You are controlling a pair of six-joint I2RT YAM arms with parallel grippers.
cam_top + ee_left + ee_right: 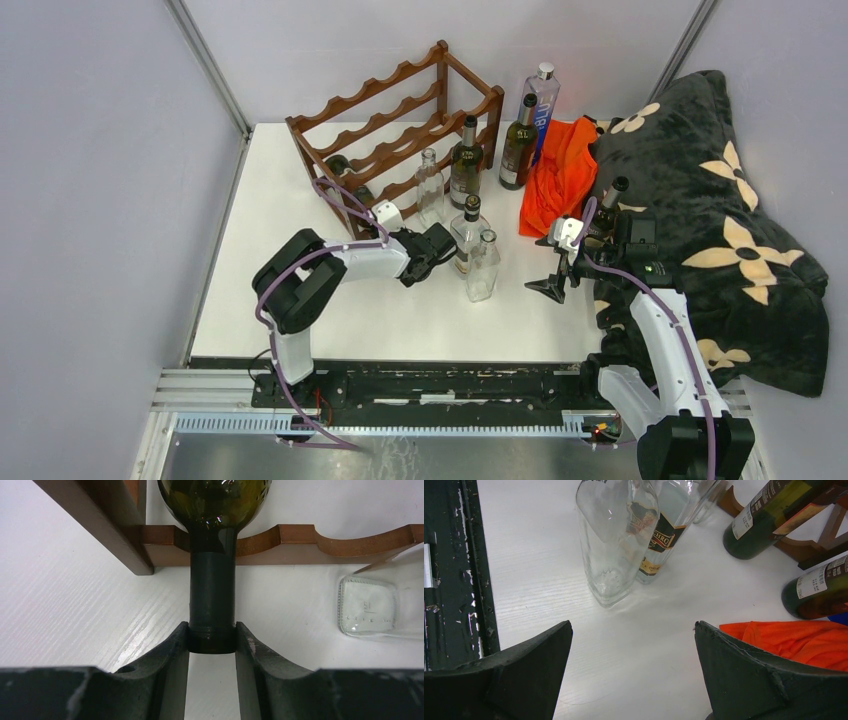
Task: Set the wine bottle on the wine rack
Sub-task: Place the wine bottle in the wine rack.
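A dark green wine bottle (212,510) lies on its side in the lowest tier of the reddish-brown wine rack (305,540). Its neck (212,595) pokes out over the scalloped front rail, right beside a corner post. My left gripper (212,641) is shut on the mouth end of that neck, one finger on each side. From above, the left gripper (378,220) sits low at the near corner of the wine rack (400,105). My right gripper (633,626) hangs open above bare table, holding nothing, and shows as (551,284) in the top view.
A clear glass bottle (483,266) and a labelled one stand together mid-table, with another clear bottle (430,188) near the rack. Dark bottles (518,145) and a blue-labelled bottle (541,105) stand at the back. An orange cloth (560,172) and a black flowered blanket (720,210) fill the right side.
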